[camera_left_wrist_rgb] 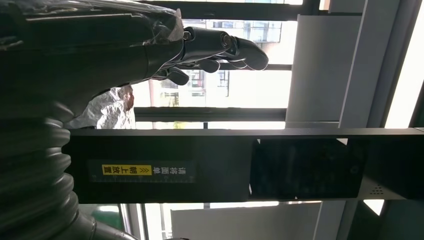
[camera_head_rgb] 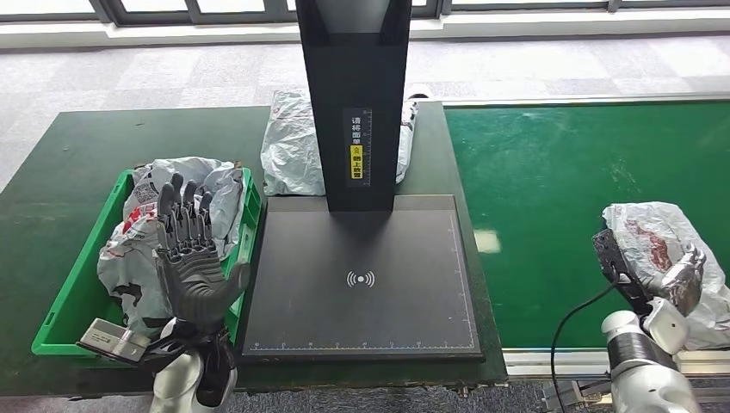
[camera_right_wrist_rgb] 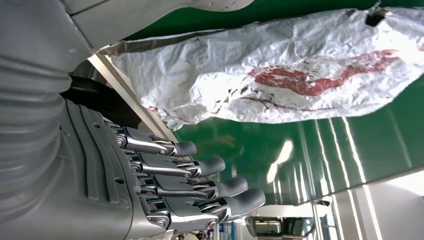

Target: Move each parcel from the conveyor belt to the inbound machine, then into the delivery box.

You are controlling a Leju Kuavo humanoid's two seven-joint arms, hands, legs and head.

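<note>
The parcel [camera_head_rgb: 667,245] lies on the green conveyor belt [camera_head_rgb: 559,198] at near right, seemingly touching the right robot hand [camera_head_rgb: 658,280], whose fingers are spread and empty, far nearer than the left.

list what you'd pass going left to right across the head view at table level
green delivery box with parcels in it, left hand raised in front of it → black inbound machine plate → green conveyor belt → right hand at the white parcel near the right edge

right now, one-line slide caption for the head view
Left hand open over the green bin of parcels; right hand beside a parcel on the belt.
</note>
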